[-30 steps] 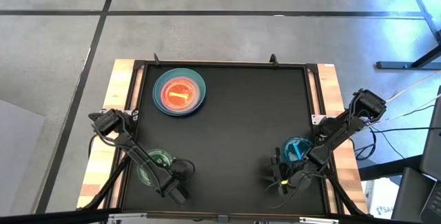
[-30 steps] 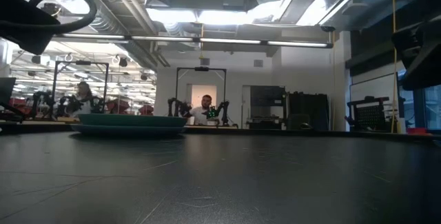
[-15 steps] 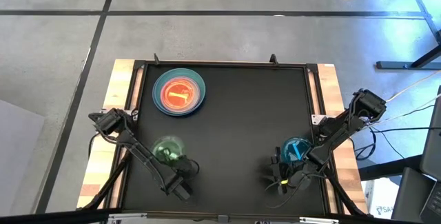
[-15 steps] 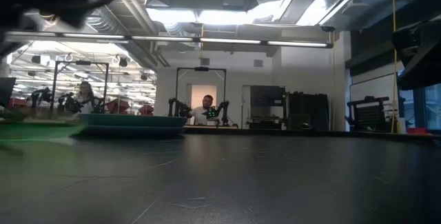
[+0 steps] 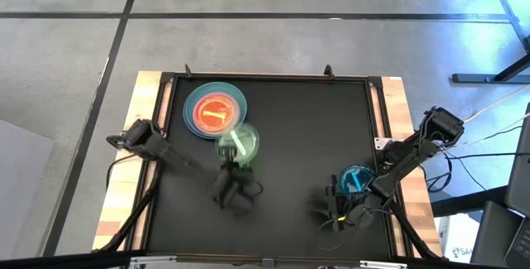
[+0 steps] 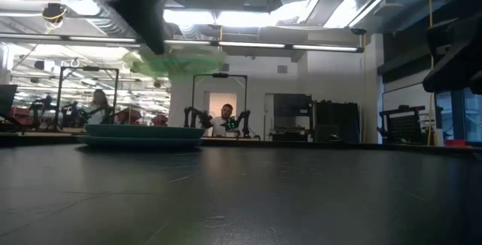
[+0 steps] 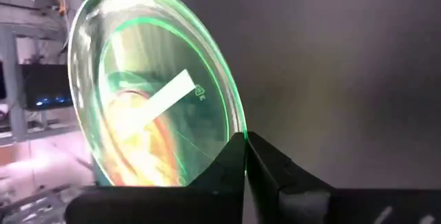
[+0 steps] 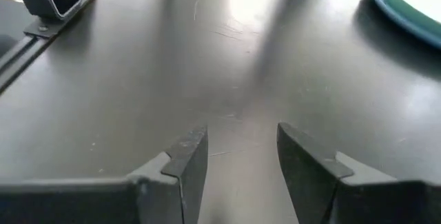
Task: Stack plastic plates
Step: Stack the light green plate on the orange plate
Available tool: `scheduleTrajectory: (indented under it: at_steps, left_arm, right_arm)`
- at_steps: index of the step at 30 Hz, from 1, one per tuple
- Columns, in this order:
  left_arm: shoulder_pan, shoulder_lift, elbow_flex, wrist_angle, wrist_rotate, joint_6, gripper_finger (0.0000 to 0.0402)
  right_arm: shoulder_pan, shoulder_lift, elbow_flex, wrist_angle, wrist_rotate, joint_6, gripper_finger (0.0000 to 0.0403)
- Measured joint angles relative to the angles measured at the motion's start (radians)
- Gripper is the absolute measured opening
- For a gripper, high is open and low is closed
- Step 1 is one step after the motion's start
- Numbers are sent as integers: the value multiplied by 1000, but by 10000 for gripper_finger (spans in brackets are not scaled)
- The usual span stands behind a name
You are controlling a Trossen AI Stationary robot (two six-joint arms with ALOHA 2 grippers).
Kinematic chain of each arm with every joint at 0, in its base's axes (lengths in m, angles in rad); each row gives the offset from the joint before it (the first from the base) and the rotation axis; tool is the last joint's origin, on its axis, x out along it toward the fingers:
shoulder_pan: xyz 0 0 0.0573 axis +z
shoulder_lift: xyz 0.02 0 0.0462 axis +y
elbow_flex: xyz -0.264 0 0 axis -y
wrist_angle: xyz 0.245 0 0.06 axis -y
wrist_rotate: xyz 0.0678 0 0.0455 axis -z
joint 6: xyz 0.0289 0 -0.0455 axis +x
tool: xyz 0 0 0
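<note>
Black-topped table with plates at two spots

The black table, edged in pale wood, carries a teal plate stack topped in orange near its far left, and apparently a translucent blue plate near right.

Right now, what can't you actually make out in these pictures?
- How many plates sit in the stack: high view, the orange top plate covers the rest.
- Left gripper: high view, motion blur.
- Blue plate: high view, partly hidden by the right arm.
- Green plate: low view, blurred.
</note>
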Motion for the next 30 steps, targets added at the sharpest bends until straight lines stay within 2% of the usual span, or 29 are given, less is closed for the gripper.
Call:
scheduleTrajectory:
  at_steps: [4, 7, 13, 18, 24, 30]
  left_arm:
    - [116, -89, -89, 1, -6, 88, 1]
    - [198, -182, -202, 54, -16, 136, 0]
    - [370, -362, -499, 307, 41, 276, 0]
    - [484, -401, -666, 487, 84, 367, 0]
    - [534, -398, -755, 546, 91, 376, 3]
    - [529, -398, -734, 550, 103, 371, 64]
  right_arm:
    - [0, 0, 0, -11, -40, 48, 166]
    - [0, 0, 0, -45, -71, 107, 166]
    - [0, 0, 0, -119, -63, 227, 166]
    - [0, 0, 0, -121, -17, 227, 166]
    - [0, 0, 0, -135, 26, 227, 166]
    - [0, 0, 0, -135, 26, 227, 166]
